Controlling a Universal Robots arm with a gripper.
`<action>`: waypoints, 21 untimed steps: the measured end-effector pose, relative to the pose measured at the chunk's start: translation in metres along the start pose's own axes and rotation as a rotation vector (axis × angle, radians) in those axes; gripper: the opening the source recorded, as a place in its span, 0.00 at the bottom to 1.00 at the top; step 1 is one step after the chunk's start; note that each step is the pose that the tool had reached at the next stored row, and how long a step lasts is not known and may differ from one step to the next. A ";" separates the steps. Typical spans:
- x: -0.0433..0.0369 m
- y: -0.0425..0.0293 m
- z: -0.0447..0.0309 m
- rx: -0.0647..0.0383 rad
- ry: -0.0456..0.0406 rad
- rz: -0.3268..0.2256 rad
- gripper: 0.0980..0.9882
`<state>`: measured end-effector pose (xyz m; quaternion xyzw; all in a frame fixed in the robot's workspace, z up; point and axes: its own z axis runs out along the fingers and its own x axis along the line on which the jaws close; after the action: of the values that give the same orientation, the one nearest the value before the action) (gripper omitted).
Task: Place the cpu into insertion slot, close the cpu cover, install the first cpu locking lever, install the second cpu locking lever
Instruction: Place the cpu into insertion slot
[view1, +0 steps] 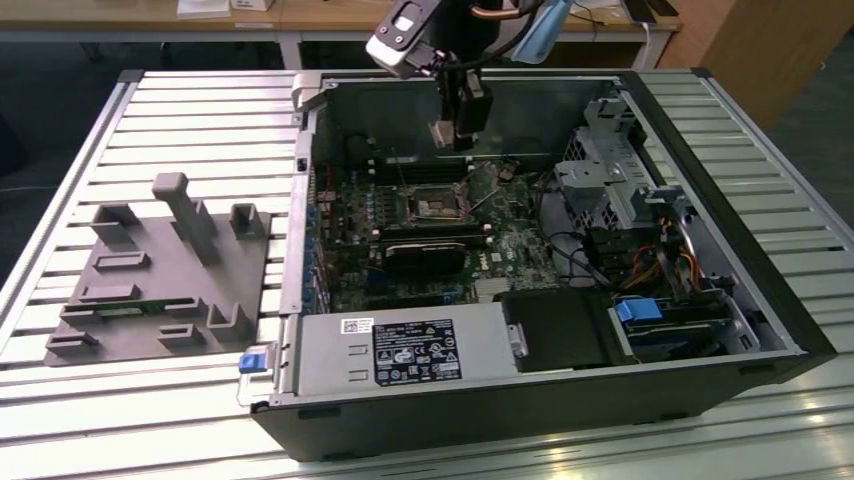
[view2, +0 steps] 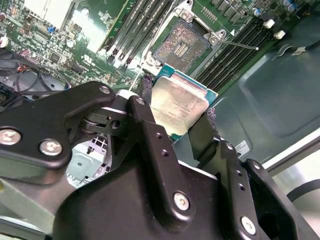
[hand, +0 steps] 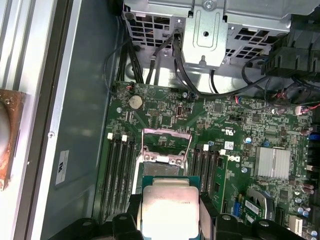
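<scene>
Gripper (view2: 178, 111) fingers clamped on cpu (hand: 167, 202) edges. Chip hangs over board, near insertion slot (view2: 182, 45) but not in it; socket contacts exposed. Judgement: keep chip level, square w/ rim, lower straight, no sliding.

PSU stickers (view1: 414, 352), case label (hand: 62, 167): print too small, nothing legible.

Setting: robotics lab or test workshop. Slatted aluminium tabletop (view1: 80, 400) carries an opened desktop computer case (view1: 561, 405) and a grey fixture block (view1: 147, 280) (posts and pockets on top); wooden desks (view1: 334, 14) stand behind.
</scene>
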<state>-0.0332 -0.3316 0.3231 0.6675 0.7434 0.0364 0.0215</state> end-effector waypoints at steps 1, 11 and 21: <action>0.0000 0.0000 0.0003 0.000 0.0000 0.000 0.50; -0.0001 -0.0003 0.0035 0.000 -0.0006 0.005 0.50; -0.0001 -0.0006 0.0067 0.000 -0.0013 0.009 0.50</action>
<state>-0.0332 -0.3316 0.3163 0.6707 0.7405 0.0361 0.0218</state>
